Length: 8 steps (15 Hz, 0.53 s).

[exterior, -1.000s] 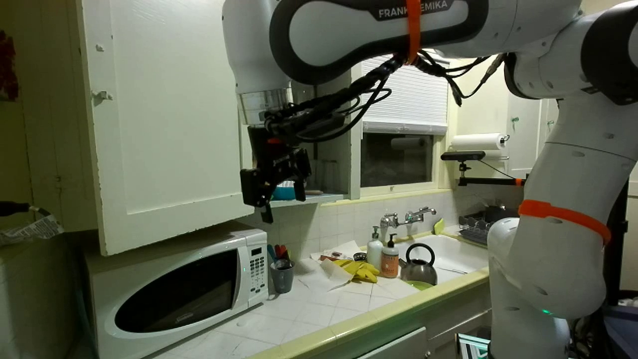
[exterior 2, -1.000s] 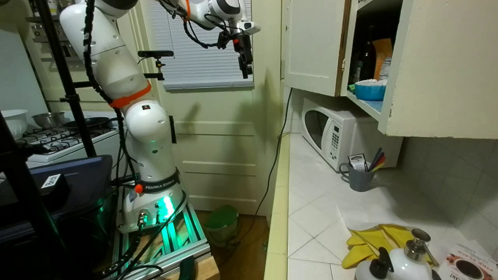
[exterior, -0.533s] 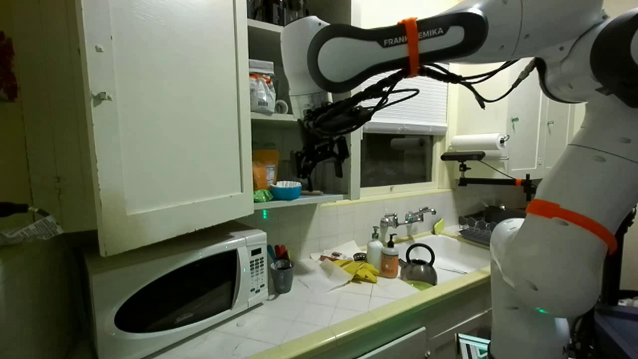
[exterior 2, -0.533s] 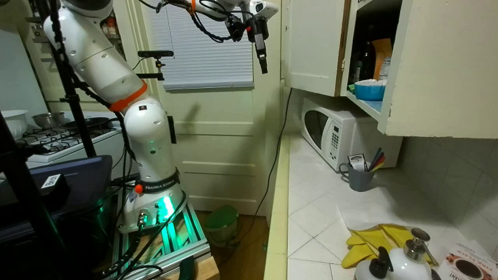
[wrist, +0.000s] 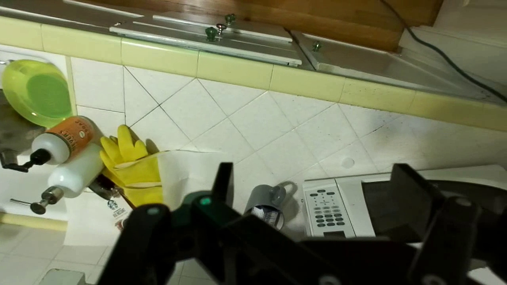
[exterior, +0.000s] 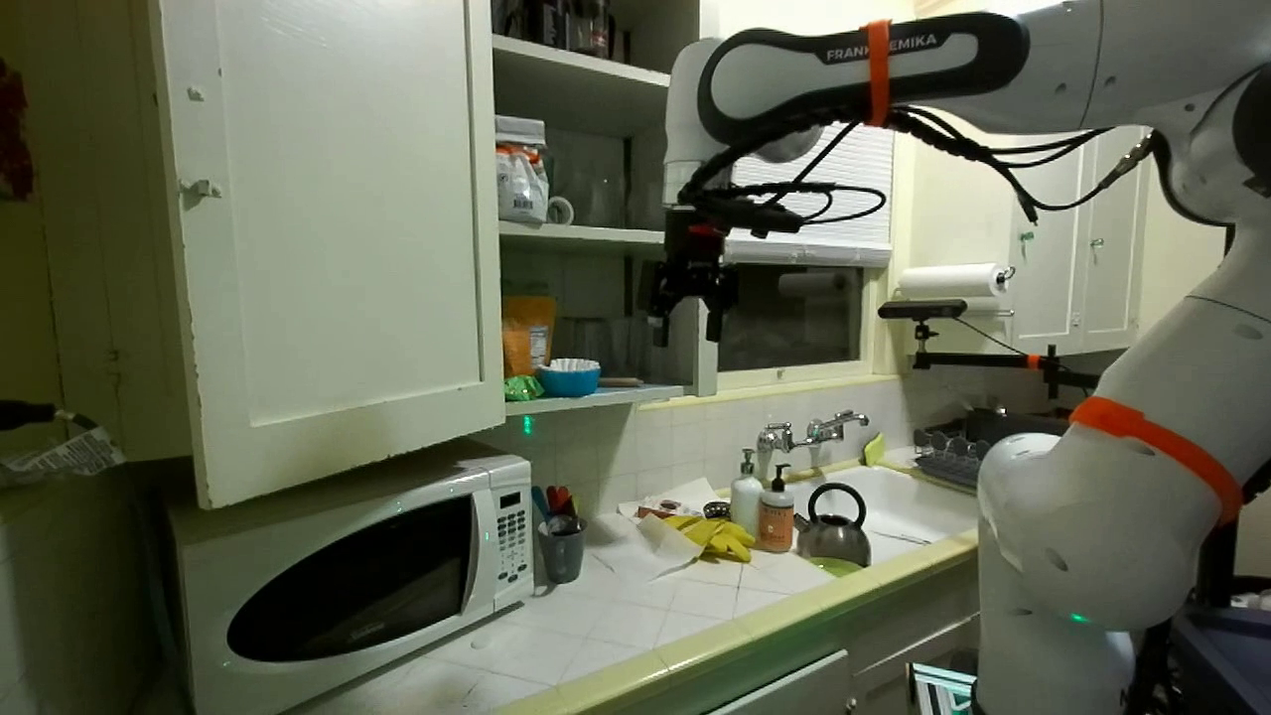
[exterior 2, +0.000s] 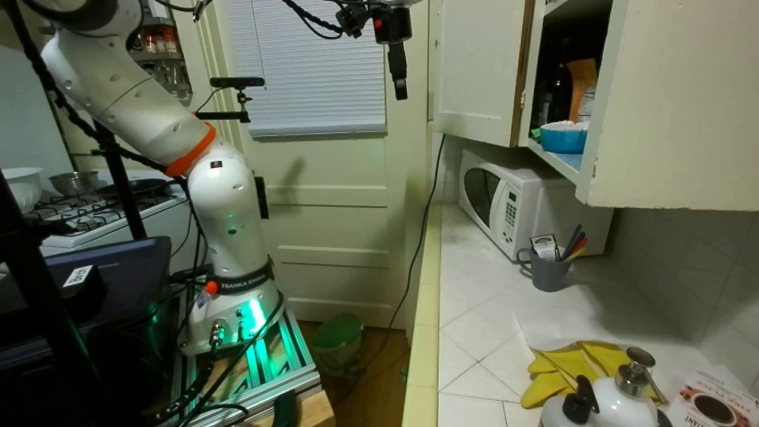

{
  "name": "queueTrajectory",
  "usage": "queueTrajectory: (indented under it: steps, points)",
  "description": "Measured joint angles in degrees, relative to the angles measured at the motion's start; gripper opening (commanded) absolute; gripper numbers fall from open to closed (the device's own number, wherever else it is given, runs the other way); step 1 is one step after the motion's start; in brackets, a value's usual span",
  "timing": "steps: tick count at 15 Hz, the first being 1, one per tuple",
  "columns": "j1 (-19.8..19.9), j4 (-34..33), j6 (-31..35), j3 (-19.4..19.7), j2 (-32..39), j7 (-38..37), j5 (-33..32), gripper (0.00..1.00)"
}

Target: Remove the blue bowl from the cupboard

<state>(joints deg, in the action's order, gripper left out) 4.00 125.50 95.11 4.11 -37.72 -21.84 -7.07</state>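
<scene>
Since the blue bowl point(exterior: 570, 378) sits on the lowest visible shelf point(exterior: 635, 396) of the cupboard point(exterior: 427, 248), near the front, we would do best to come in low from the cupboard's open side, clear of the shelf above point(exterior: 596, 235), straddle the rim, and draw the bowl out level, as something white point(exterior 2: 566, 125) shows inside. Our gripper point(exterior: 687, 334) hangs outside the cupboard, well apart from the bowl, its fingers point(wrist: 225, 184) spread wide, holding nothing and touching nothing that we can see.
</scene>
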Motion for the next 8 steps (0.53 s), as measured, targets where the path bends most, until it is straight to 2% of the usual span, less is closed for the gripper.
queueTrajectory:
  steps: [4,8]
  points:
    - [1.06,0.31,0.0,-1.15,0.01,0.89,0.13,1.0]
    - [2.83,1.56,-1.87,-1.13,2.83,5.39,-3.0,1.0]
